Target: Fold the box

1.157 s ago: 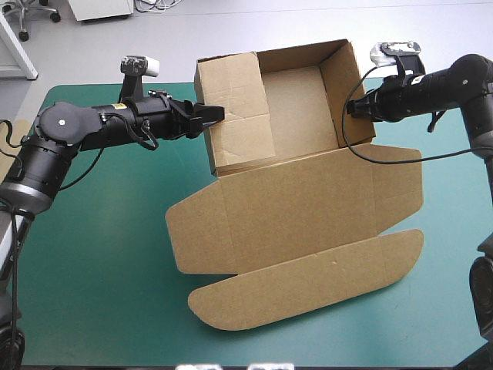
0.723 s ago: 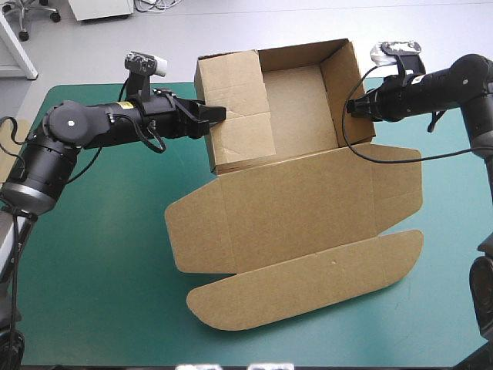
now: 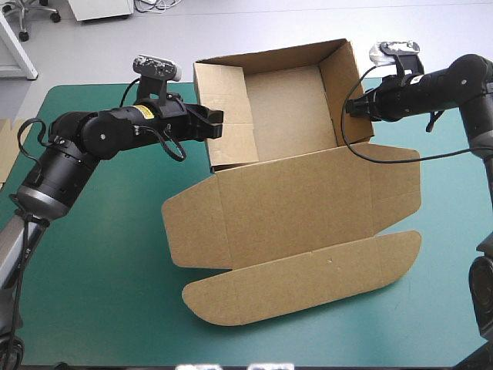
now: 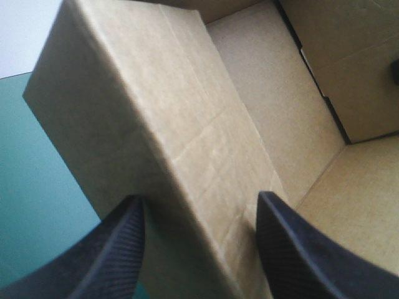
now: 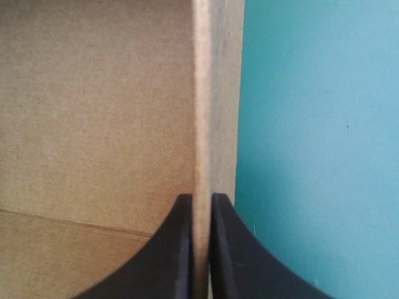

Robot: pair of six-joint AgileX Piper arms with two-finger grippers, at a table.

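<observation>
High view: teal-green table cover [image 3: 92,270]. The brown box [image 3: 293,193] sits far-middle, walls up, lid flat toward the near edge. Spare board [image 3: 8,146] at the left edge. Yellow label [image 3: 143,113] on the left arm, unreadable.
Left wrist view: left gripper [image 4: 199,197] fingers apart, astride the left wall.
Right wrist view: right gripper [image 5: 201,197] clamped on the right wall.

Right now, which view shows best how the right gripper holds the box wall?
The right wrist view: the right gripper is all but shut, with the edge of the box wall between its fingers. The high view shows it at the right wall, too small to judge. The left wrist view hardly shows it.
</observation>
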